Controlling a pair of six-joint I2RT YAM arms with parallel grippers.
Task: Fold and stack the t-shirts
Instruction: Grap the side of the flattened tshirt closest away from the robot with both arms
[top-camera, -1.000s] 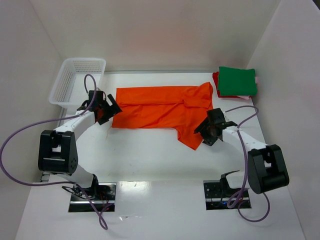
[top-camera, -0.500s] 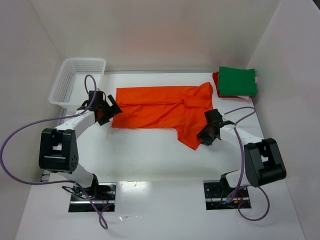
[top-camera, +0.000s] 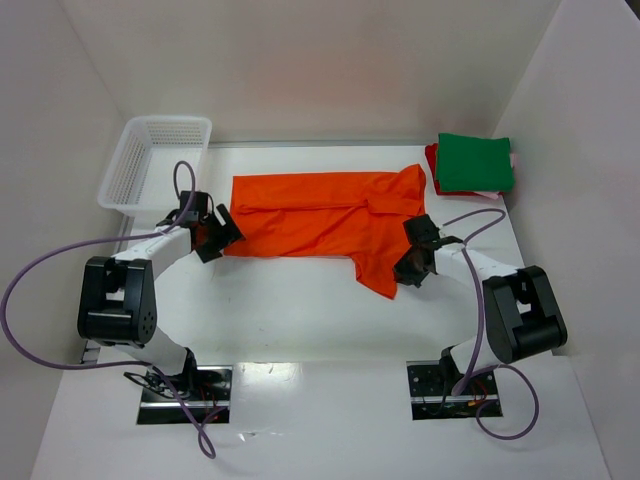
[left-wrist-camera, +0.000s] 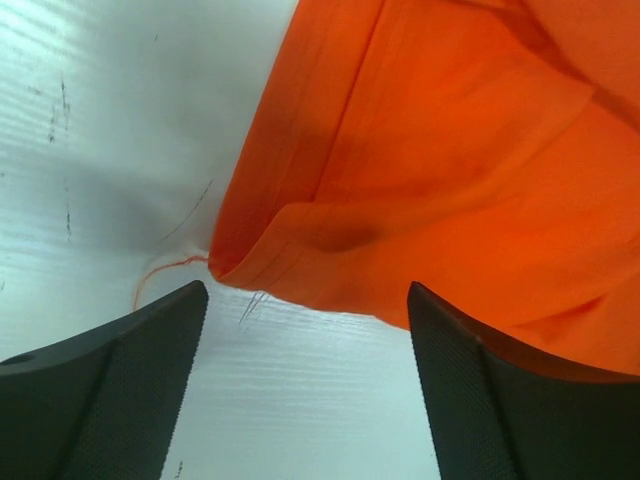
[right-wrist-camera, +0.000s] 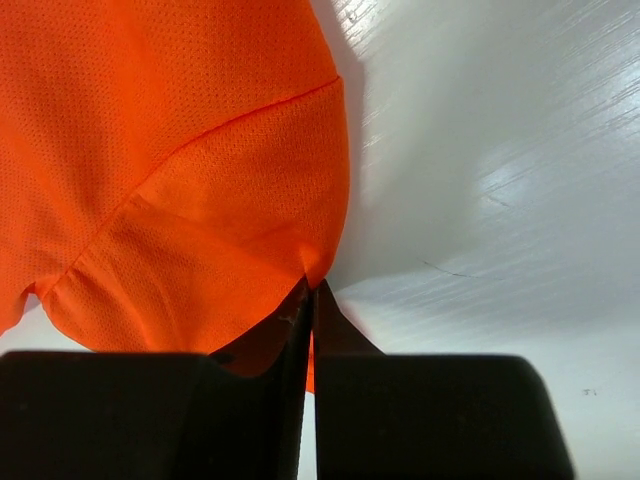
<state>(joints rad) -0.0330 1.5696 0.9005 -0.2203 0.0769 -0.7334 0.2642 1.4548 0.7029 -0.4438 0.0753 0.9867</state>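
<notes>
A bright orange t-shirt (top-camera: 320, 215) lies partly folded across the back middle of the table. My right gripper (top-camera: 409, 268) is shut on the edge of its sleeve (right-wrist-camera: 230, 260), with the cloth pinched between the fingertips (right-wrist-camera: 300, 305). My left gripper (top-camera: 212, 240) stands open at the shirt's near left corner (left-wrist-camera: 225, 265); its fingers (left-wrist-camera: 110, 390) straddle the hem and are not closed on it. A stack of folded t-shirts (top-camera: 473, 163), green on top with red and pale pink under it, rests at the back right.
A white mesh basket (top-camera: 152, 160) stands at the back left. Purple cables (top-camera: 40, 275) loop from both arms. White walls enclose the table on three sides.
My right gripper closed on the orange sleeve. My left gripper crept closer to the shirt's corner and its jaws narrowed slightly.
</notes>
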